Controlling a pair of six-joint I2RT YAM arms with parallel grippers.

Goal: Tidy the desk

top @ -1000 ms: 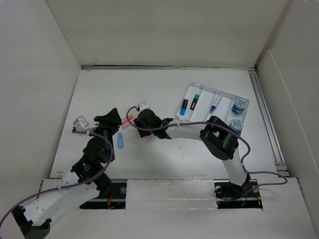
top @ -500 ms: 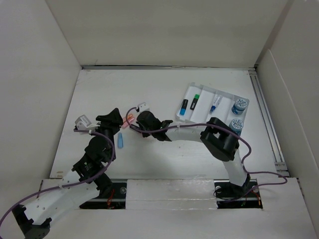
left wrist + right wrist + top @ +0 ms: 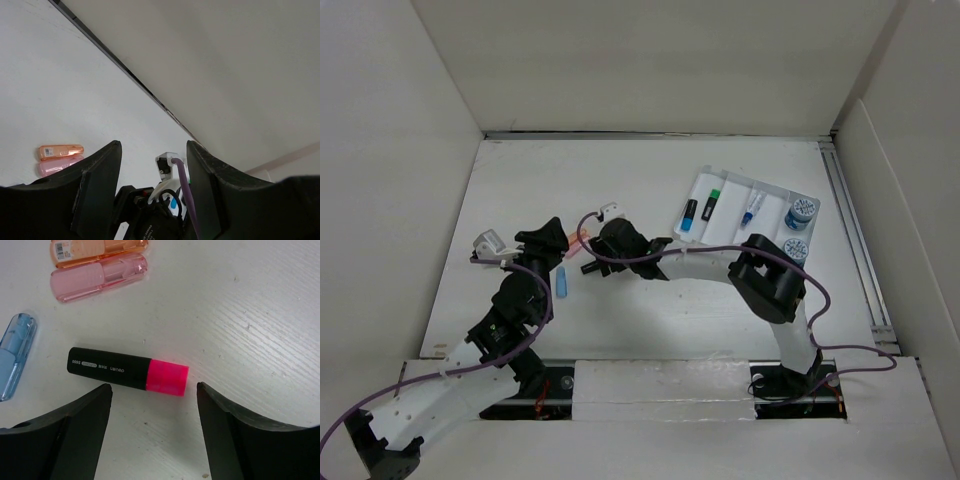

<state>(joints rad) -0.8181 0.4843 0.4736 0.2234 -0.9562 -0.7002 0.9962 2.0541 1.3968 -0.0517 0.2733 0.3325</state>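
Observation:
A black highlighter with a pink cap (image 3: 127, 371) lies on the white desk (image 3: 650, 170). My right gripper (image 3: 151, 389) is open just above it, one finger on each side of the pink end, not touching it. An orange case (image 3: 97, 251), a pink case (image 3: 100, 277) and a blue case (image 3: 15, 357) lie close by. In the top view my right gripper (image 3: 596, 256) is left of centre. My left gripper (image 3: 548, 240) is open and empty right beside it, looking at the right wrist; the orange case (image 3: 60, 150) shows there too.
A white compartment tray (image 3: 732, 226) at the right back holds a blue highlighter (image 3: 690, 215), a green highlighter (image 3: 713, 202), a pen (image 3: 752, 208) and a round blue-white container (image 3: 802, 212); a second one (image 3: 794, 250) sits nearer. White walls border the desk.
Both grippers have shifted only slightly over the cluster of cases. My right gripper has let go of the highlighter.

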